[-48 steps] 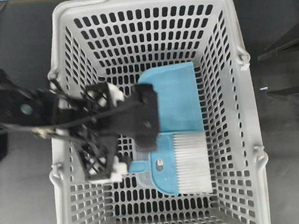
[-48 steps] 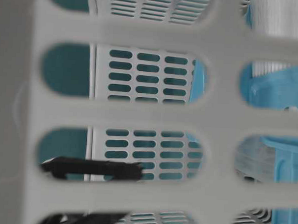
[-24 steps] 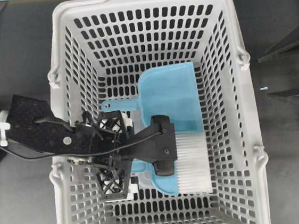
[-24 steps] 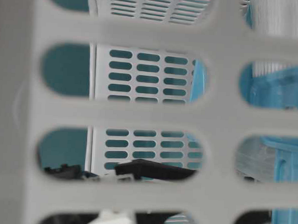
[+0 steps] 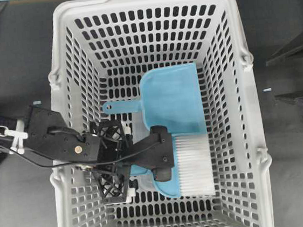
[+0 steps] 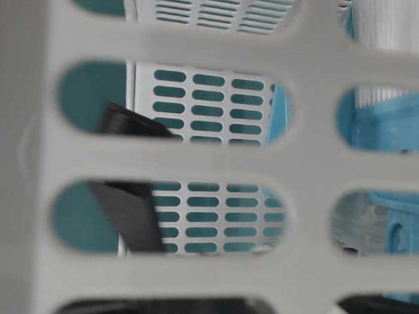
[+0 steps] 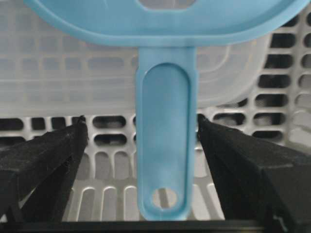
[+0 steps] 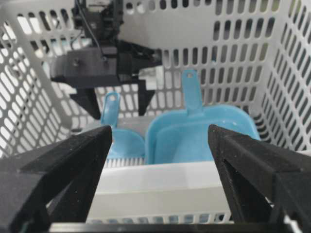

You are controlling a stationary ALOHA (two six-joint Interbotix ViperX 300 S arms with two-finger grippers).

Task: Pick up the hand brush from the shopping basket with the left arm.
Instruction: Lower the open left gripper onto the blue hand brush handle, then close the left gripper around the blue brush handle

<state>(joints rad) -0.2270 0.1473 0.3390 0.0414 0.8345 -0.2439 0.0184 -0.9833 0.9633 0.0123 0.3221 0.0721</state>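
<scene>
The step in hand is judged to be the final approach before the grasp. The left pincer [image 7: 165,131] is held wide apart inside the shopping basket [image 5: 227,57], and the thin handle of the hand brush [image 7: 165,141] is seen between its two jaws, touched by neither of them. The hand brush lies flat on a clear plastic container in the basket, near the front wall in the overhead view, with its white bristles [image 5: 194,164] pointing to the right wall.

For the next move, a closing of the jaws on the handle is called for, and then a straight lift.

Just behind the brush, a dustpan [image 5: 173,100] of the same blue colour is lying, and its handle is easily confused with the correct one. The slotted left wall of the basket stands close to the left arm [image 5: 51,143]. The right pincer [image 8: 160,170] is also held wide and empty, outside the basket's right side.
</scene>
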